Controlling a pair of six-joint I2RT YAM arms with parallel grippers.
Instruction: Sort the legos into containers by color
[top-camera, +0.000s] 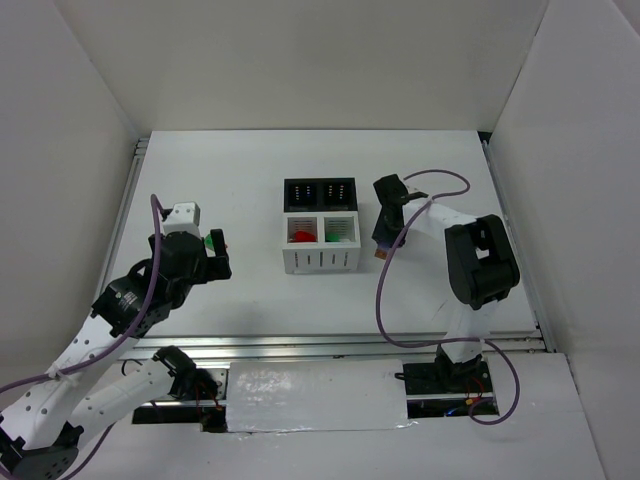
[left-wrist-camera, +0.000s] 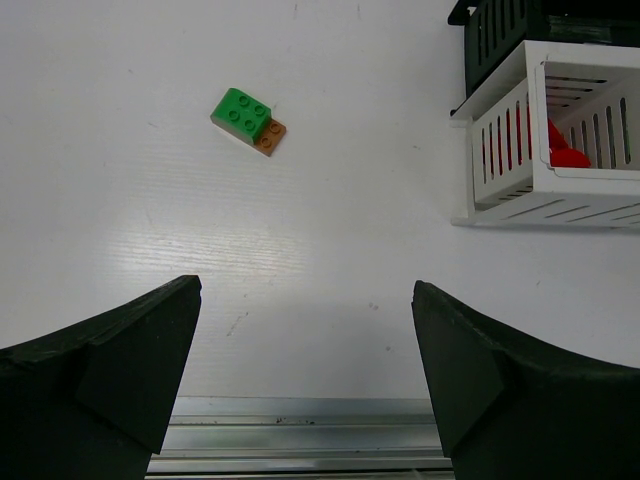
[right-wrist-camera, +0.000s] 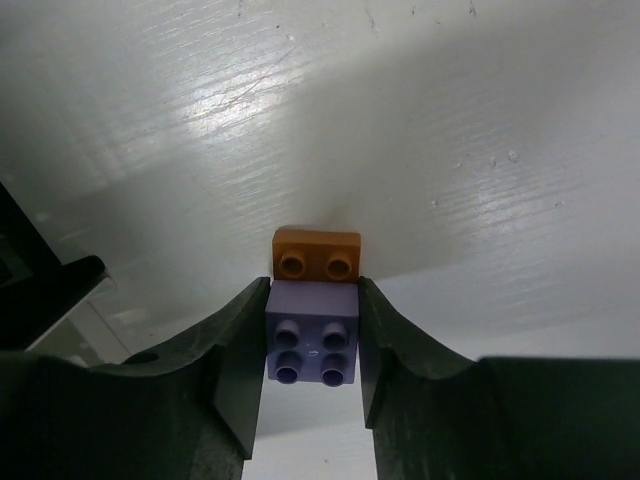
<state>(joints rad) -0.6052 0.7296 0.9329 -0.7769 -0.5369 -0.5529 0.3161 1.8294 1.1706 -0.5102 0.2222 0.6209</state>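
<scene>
The containers (top-camera: 320, 262) stand mid-table, two black compartments behind and two white in front. The left white one holds red legos (top-camera: 300, 237), the right white one a green lego (top-camera: 338, 236). My right gripper (top-camera: 383, 245) is just right of the containers. In the right wrist view it (right-wrist-camera: 313, 300) is shut on a lavender lego (right-wrist-camera: 313, 343) with a brown piece (right-wrist-camera: 316, 253) attached, close above the table. My left gripper (left-wrist-camera: 306, 300) is open and empty. A green lego with a brown piece (left-wrist-camera: 248, 119) lies on the table ahead of it, and shows in the top view (top-camera: 210, 241) beside the left gripper (top-camera: 218, 255).
The container's slotted white wall (left-wrist-camera: 500, 150) with red legos (left-wrist-camera: 565, 150) inside is at the right of the left wrist view. A metal rail (top-camera: 330, 345) runs along the table's near edge. White walls enclose the table on three sides. A purple cable (top-camera: 380, 300) hangs by the right arm.
</scene>
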